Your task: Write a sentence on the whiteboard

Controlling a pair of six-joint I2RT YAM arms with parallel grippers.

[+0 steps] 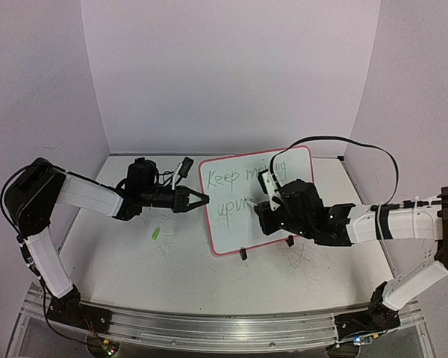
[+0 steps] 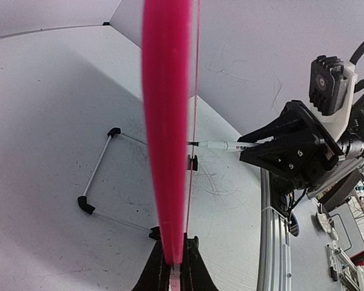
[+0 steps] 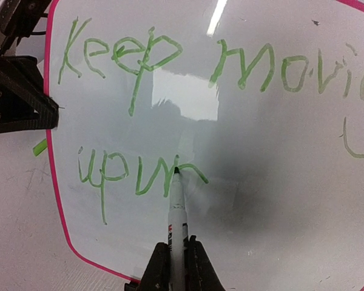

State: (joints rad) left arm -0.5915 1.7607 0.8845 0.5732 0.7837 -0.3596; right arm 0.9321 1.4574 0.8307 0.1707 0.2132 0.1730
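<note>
The whiteboard (image 1: 231,227), pink-framed, stands tilted on the table's middle. My left gripper (image 1: 201,200) is shut on its left edge; the left wrist view shows the pink frame (image 2: 165,121) edge-on, running up from my shut left gripper (image 2: 175,267). The sentence (image 3: 170,60) reads "Keep moving" on top in green script, with "upw" and part of another stroke (image 3: 133,173) below. My right gripper (image 3: 177,260) is shut on a white marker (image 3: 178,206) whose tip touches the board at the end of the lower line. From above, my right gripper (image 1: 267,209) hides part of the writing.
A small green cap (image 1: 155,233) lies on the table left of the board. The board's wire stand with black feet (image 2: 103,182) rests on the table behind it. White walls enclose three sides. A metal rail (image 1: 209,328) runs along the near edge.
</note>
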